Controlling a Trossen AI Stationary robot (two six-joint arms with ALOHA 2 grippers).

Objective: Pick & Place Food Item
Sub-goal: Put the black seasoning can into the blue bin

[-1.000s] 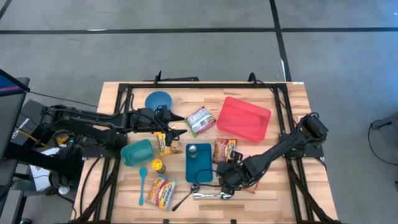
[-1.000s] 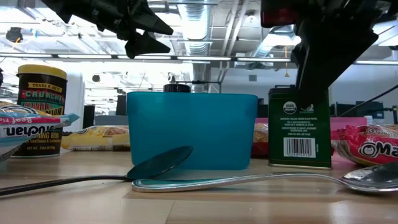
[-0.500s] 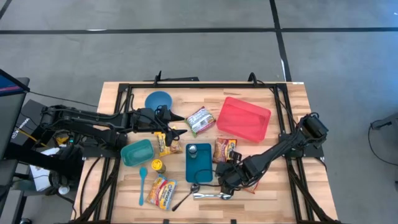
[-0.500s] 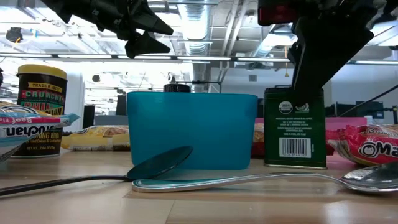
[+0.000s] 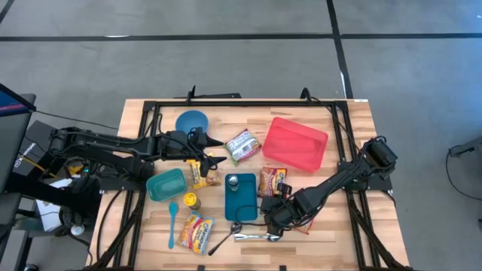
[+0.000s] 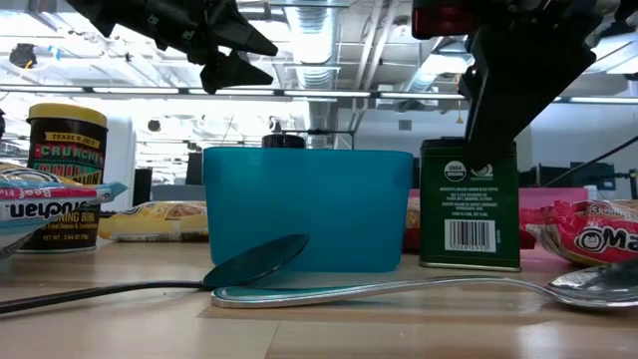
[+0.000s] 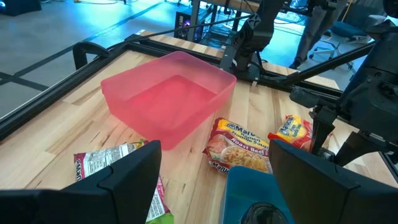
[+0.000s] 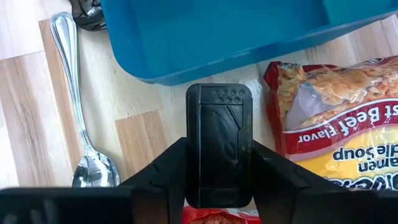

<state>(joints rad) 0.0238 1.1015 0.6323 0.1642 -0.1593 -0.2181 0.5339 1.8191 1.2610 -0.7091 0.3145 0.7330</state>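
Right hand (image 8: 219, 186) grips green tin (image 6: 470, 204), still on the table.

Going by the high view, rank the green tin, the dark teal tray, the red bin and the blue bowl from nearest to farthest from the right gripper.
From the right gripper:
1. Green tin, clamped between its fingers.
2. Dark teal tray, just beside it toward the table's middle.
3. Red bin, farther back on the right side.
4. Blue bowl, far back-left, near the left gripper.

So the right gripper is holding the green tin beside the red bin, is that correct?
Not quite: the right gripper is shut on the green tin, but beside the blue bin, as the low view shows. The red bin sits farther back.
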